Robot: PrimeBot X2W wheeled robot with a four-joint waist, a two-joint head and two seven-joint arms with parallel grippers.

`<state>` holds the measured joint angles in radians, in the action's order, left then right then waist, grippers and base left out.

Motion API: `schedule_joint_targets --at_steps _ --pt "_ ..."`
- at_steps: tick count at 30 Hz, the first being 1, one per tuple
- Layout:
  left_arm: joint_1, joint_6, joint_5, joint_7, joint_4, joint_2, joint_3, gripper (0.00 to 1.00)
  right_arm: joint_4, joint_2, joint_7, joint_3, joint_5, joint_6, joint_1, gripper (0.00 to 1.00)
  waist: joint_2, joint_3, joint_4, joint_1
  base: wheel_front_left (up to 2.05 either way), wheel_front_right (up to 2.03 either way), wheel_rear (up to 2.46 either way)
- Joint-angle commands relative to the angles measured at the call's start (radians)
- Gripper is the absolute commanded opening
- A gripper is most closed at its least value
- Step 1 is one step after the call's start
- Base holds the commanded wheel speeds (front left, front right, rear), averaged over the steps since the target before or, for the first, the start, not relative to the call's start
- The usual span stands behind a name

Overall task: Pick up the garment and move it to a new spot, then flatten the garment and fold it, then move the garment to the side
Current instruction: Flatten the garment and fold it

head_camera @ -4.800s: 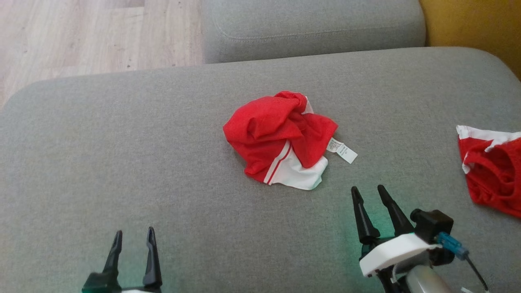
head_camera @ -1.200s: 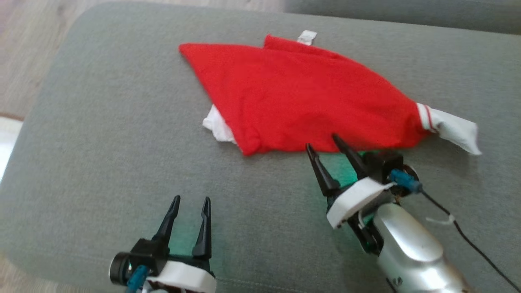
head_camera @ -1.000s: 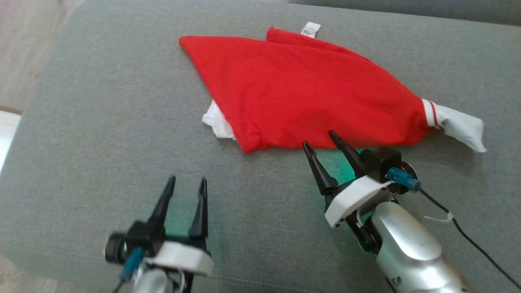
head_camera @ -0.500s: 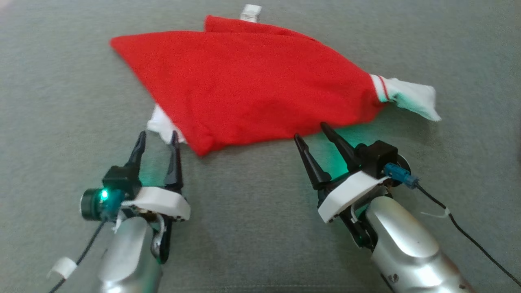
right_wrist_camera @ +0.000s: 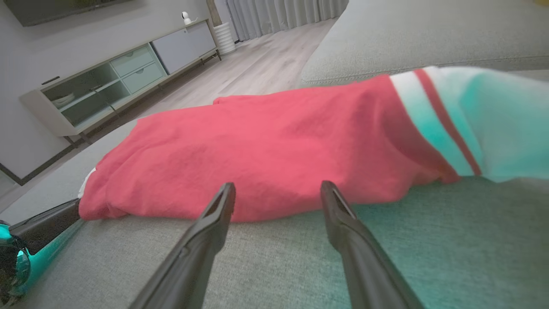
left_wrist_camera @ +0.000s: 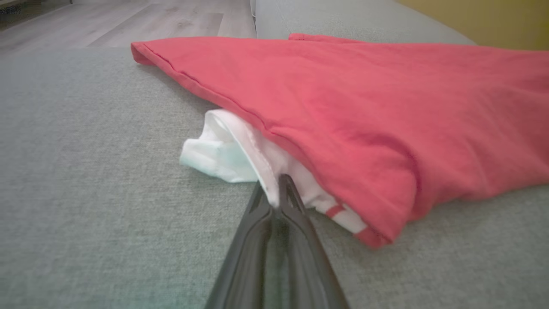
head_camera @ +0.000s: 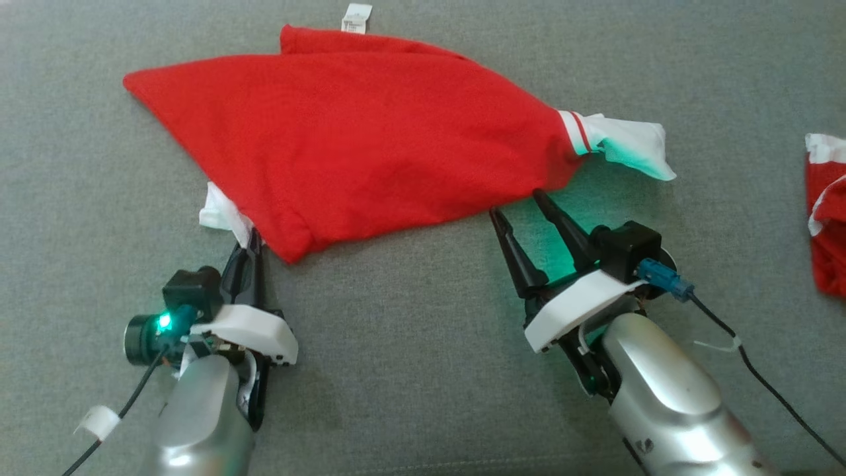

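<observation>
You see a grey cushion (head_camera: 410,344) nearest, with wood floor (right_wrist_camera: 266,60) and a cabinet (right_wrist_camera: 107,81) beyond. Your left gripper (head_camera: 251,241) has its fingers together, clamped on the white edge of the garment (head_camera: 370,132), which lies spread mid-cushion. Your right gripper (head_camera: 514,202) has its fingers apart and empty, tips at the near hem.

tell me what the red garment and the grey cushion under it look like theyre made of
Red garment: probably a thin, soft knit, matte; it lies limp with gentle creases and stitched hems, white trim at the ends. Grey cushion: seemingly woven upholstery fabric, matte; a fine flecked weave shows up close.
</observation>
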<state>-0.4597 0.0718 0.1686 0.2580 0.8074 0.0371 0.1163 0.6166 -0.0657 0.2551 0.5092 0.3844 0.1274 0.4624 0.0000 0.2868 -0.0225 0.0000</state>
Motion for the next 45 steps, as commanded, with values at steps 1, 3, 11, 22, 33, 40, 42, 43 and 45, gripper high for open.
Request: schedule_joint_targets --at_steps 1,3,11,22,33,40,42,43,45 --pt "0.000 0.007 -0.008 0.004 -0.011 0.013 -0.019 0.00 -0.030 0.015 0.007 0.006 -0.001 0.003 0.002 1.00 0.0000 -0.015 0.002 0.0000 0.00 0.00 0.00" --pt "0.014 0.019 -0.013 0.004 -0.018 0.013 0.002 0.00 -0.029 0.015 0.007 -0.006 0.006 0.003 -0.010 1.00 0.0000 -0.036 0.003 0.0000 0.00 0.00 0.00" --pt "0.113 0.057 0.147 0.004 -0.030 0.013 0.238 0.00 -0.023 0.015 0.007 -0.053 0.042 0.003 -0.091 1.00 0.0000 -0.159 -0.009 0.0000 0.00 0.00 0.00" --pt "0.063 0.059 0.566 0.004 -0.315 0.013 0.578 0.00 -0.021 0.015 0.007 -0.144 0.039 0.003 -0.173 1.00 0.0000 -0.257 -0.068 0.0000 0.00 0.00 0.00" --pt "0.074 -0.003 0.568 0.004 -0.294 0.013 0.515 1.00 -0.034 0.015 0.007 -0.184 0.024 0.003 -0.201 1.00 0.0000 -0.239 -0.078 0.0000 0.00 0.00 0.00" --pt "0.153 -0.030 0.461 0.004 -0.248 0.013 0.387 1.00 -0.023 0.015 0.007 -0.107 0.034 0.003 -0.198 1.00 0.0000 -0.222 0.001 0.0000 0.00 0.00 0.00" --pt "0.171 -0.029 0.447 0.004 -0.249 0.013 0.355 1.00 -0.002 0.015 0.007 -0.067 0.037 0.003 -0.191 1.00 0.0000 -0.217 0.029 0.0000 0.00 0.00 0.00" --pt "0.178 -0.027 0.438 0.004 -0.250 0.013 0.345 1.00 0.011 0.015 0.007 -0.048 0.037 0.003 -0.186 1.00 0.0000 -0.213 0.044 0.0000 0.00 0.00 0.00" --pt "0.190 -0.024 0.427 0.004 -0.253 0.013 0.330 1.00 0.048 0.015 0.007 -0.015 0.040 0.003 -0.174 1.00 0.0000 -0.207 0.072 0.0000 0.00 0.00 0.00"
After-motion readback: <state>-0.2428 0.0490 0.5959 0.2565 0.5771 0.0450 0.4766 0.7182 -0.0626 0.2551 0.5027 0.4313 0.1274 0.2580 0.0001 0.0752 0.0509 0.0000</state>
